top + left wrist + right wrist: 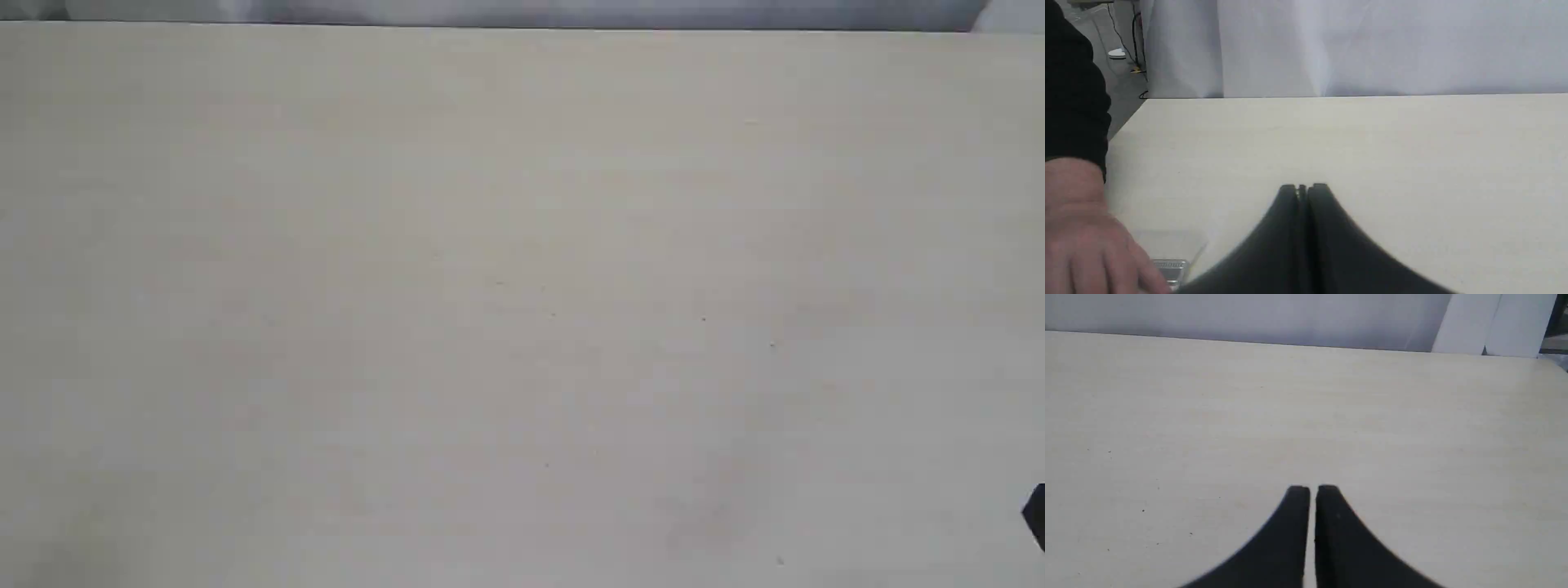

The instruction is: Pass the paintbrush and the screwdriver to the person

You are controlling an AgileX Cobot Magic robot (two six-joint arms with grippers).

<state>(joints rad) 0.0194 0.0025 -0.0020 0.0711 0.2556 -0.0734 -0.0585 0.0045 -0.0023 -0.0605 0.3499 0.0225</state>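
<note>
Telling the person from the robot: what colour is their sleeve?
Black; the sleeve shows best in the left wrist view.

A pale table [522, 294] spreads beneath and beyond the left jaws, with a white curtain [1372, 45] hanging past its far edge (black cables [1134, 45] trail over the grey floor [1126, 87] off to one side).

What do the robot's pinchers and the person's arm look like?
Both are plain black: the left gripper and the right gripper each have two smooth fingers, wide at the base, curving in to narrow flat tips. No cables or markings show. The person's hand is light-skinned, with a black long sleeve.
</note>
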